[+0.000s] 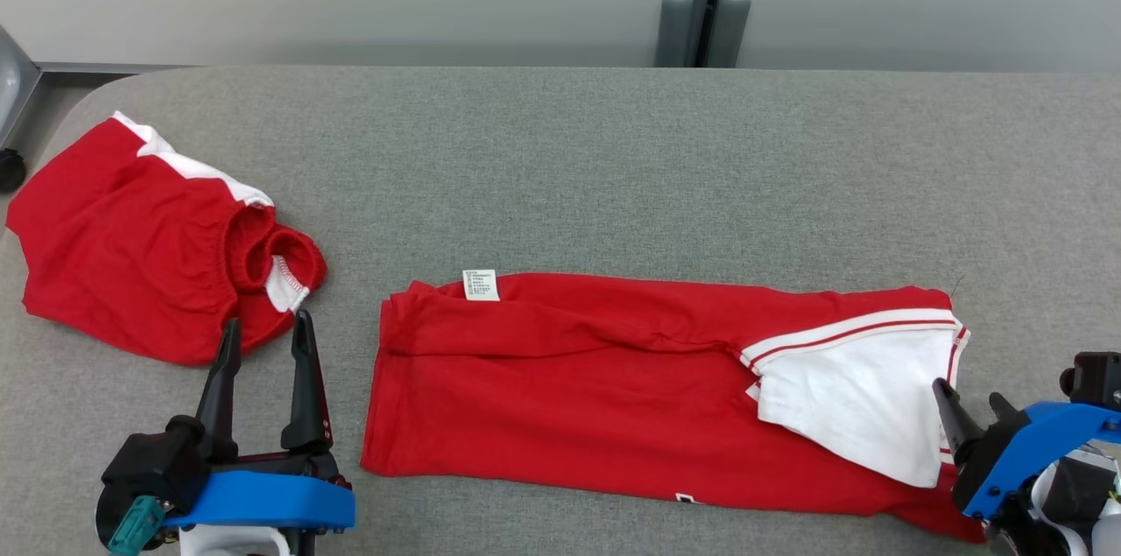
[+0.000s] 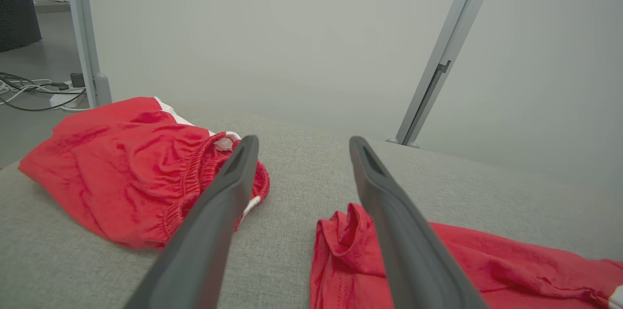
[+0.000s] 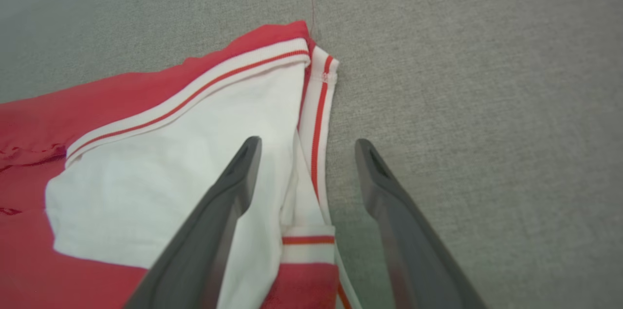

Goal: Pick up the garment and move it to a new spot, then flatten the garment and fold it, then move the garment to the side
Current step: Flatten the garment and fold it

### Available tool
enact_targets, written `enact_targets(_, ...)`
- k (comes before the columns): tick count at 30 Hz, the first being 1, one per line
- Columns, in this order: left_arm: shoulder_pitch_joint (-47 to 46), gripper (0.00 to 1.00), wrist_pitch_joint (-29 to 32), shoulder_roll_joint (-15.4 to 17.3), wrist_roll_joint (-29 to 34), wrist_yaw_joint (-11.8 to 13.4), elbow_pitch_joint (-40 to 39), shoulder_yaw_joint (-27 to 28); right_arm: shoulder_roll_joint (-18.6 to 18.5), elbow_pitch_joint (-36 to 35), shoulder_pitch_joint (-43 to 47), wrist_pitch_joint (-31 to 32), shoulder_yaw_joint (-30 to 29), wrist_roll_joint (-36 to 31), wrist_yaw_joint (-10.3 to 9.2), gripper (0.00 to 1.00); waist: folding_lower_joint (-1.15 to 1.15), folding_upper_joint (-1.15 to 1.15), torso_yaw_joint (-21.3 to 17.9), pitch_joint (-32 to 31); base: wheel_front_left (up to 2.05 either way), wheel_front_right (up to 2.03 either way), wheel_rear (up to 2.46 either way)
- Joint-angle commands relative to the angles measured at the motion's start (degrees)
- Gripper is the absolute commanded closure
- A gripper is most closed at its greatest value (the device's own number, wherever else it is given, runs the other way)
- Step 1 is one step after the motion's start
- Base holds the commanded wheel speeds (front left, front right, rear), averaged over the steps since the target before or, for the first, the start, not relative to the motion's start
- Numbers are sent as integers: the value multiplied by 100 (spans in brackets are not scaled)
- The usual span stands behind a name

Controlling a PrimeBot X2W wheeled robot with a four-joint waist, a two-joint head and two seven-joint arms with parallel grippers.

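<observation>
Nearest the robot, the left gripper (image 1: 267,320) is hovering with its fingers spread apart and holding nothing, between the red shorts (image 1: 131,258) and the left end of the garment (image 1: 569,390). The right gripper (image 1: 966,391) is poising equally spread, empty fingers over the white sleeve panel (image 1: 858,398) at the garment's right end. The garment is lying as a long, seemingly folded band across the middle of the grey table (image 1: 613,127). The danger is sitting in the layers: the right fingers are straddling the striped hem (image 3: 319,119), so a shallow pinch could be lifting only the top ply and undoing the fold. On the left, a drifting reach could be snagging the shorts instead of the garment, since their waistband is bunching just beside those fingers. Farther back, the loose upper fold by the care label (image 1: 480,285) is looking ready to flop open.
</observation>
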Motion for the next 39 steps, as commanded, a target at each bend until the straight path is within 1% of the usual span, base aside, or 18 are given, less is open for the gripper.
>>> enact_targets(1,-6,0,-22,-30,81,-59,45,59,-2,206,-151,-41,-8,-10,1,0,0,0,22,-1,0,0,0)
enact_targets(6,-46,0,-21,-125,230,-193,136,155,-2,844,-387,-87,-27,-64,1,0,0,0,61,-21,0,0,0)
enact_targets(9,-20,0,-22,-160,212,-251,265,165,-2,1200,-525,-114,-53,-101,1,0,0,0,60,-28,0,0,0)
enact_targets(11,-35,0,-22,-175,228,-290,323,175,3,1450,-608,-105,-20,-16,1,0,0,0,62,-36,0,0,0)
enact_targets(17,-47,0,-22,-224,293,-349,370,194,42,1928,-748,-129,285,62,8,0,0,0,75,-63,0,0,0)
enact_targets(20,-28,0,-22,-239,319,-372,368,215,61,2058,-752,-99,456,-29,9,0,0,0,74,-82,0,0,0)
enact_targets(21,-18,0,-22,-244,332,-381,365,221,64,2091,-748,-88,490,-43,9,13,0,0,74,-88,0,0,0)
enact_targets(22,-7,0,-22,-247,341,-387,363,226,67,2113,-747,-90,514,-74,9,50,0,0,74,-94,0,0,0)
enact_targets(23,4,0,-23,-251,346,-391,358,232,68,2130,-740,-88,539,-134,9,68,0,0,74,-98,0,0,0)
enact_targets(24,14,0,-22,-255,351,-393,354,236,68,2135,-733,-81,562,-180,9,92,0,0,74,-100,0,0,0)
enact_targets(25,14,0,-22,-255,351,-393,354,236,68,2135,-733,-81,562,-180,9,92,0,0,74,-100,0,0,0)
enact_targets(26,22,0,-23,-258,363,-399,351,238,64,2127,-733,-98,568,-195,9,100,0,0,73,-98,0,0,0)
enact_targets(34,56,0,-22,-298,393,-413,311,303,23,1918,-736,-150,454,-374,0,100,0,0,47,-68,0,0,0)
enact_targets(39,57,0,-22,-316,429,-425,277,354,-26,1555,-683,-195,158,-423,-4,100,0,0,28,-61,0,0,0)
